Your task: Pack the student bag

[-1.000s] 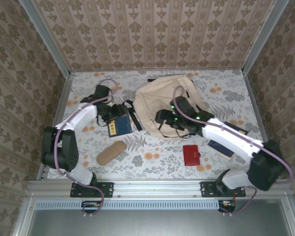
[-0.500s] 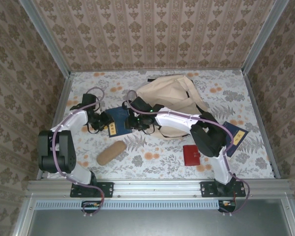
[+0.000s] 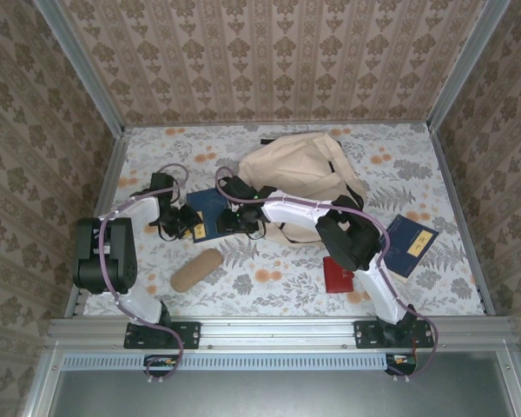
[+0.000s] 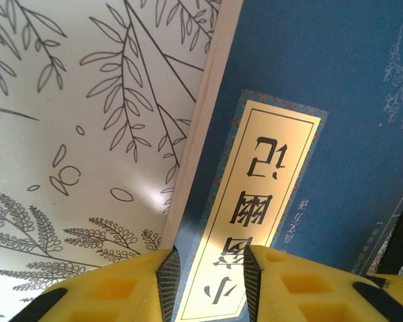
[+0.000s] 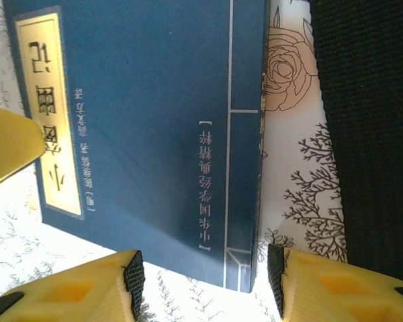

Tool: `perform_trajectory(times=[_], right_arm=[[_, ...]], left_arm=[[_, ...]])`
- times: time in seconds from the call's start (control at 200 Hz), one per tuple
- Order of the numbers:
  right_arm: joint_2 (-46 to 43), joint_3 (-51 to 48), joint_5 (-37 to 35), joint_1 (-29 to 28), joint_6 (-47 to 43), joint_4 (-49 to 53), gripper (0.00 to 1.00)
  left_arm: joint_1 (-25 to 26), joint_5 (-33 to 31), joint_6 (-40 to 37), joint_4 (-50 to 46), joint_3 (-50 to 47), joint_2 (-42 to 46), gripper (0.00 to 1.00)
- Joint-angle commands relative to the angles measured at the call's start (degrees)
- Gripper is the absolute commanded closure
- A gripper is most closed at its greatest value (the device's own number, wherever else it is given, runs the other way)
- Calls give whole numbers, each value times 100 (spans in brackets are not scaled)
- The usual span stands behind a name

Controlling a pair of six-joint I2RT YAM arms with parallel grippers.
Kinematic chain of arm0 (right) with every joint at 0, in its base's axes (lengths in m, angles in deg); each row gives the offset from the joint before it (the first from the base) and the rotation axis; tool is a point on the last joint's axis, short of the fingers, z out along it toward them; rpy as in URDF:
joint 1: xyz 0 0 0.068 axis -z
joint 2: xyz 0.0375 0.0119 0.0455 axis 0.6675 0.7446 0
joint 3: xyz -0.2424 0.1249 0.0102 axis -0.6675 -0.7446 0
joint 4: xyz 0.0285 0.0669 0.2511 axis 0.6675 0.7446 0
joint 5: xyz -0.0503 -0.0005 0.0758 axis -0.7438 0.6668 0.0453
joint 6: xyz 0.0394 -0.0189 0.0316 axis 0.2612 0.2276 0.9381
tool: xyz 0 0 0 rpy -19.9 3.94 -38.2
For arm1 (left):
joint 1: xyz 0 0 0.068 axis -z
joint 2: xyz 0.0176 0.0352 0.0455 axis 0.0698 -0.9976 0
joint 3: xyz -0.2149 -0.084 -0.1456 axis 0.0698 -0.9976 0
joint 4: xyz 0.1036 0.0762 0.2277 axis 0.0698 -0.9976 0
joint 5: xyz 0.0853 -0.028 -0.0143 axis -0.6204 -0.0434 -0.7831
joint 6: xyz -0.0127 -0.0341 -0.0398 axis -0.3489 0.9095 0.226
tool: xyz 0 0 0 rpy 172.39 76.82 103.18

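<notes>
Locate the student bag at the rear centre of the tabletop. It lies slumped, and the top view does not show whether its mouth is unzipped. The blue book lies just beside the bag's left edge, and both arms converge on it. The left hand comes in from the book's outer side. Its jaws are partly closed, with the page edge and the gold title label filling the gap between the pads, but you cannot tell whether the pads actually clamp the book. The right hand reaches across the bag's near edge to the spine side. Its jaws stand apart astride the book's spine corner, with bare tabletop visible between each pad and the book, so treat it as not gripping. Judge this as a two-sided pickup: a thin, flat book offers no face to pinch from above, so one hand probably steadies or tips an edge while the other takes hold. The tan pencil pouch, the red wallet and a second blue book lie nearer the front, outside the bag, so packing appears to be at an early stage.
</notes>
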Motion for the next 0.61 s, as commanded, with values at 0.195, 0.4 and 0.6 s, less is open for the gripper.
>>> perform_trajectory(times=[0.195,0.4,0.6], right_arm=[[360,281,671,24,-146,34,45],[378,249,1534,141,205,-685,45],[162,17,2316,291,901,-1804,49]], left_arm=[[-10,-147,84,160,-326,-255,67],[-7,-193,261,414,-650,-326,68],[-8,-30,428,636,-899,-236,68]])
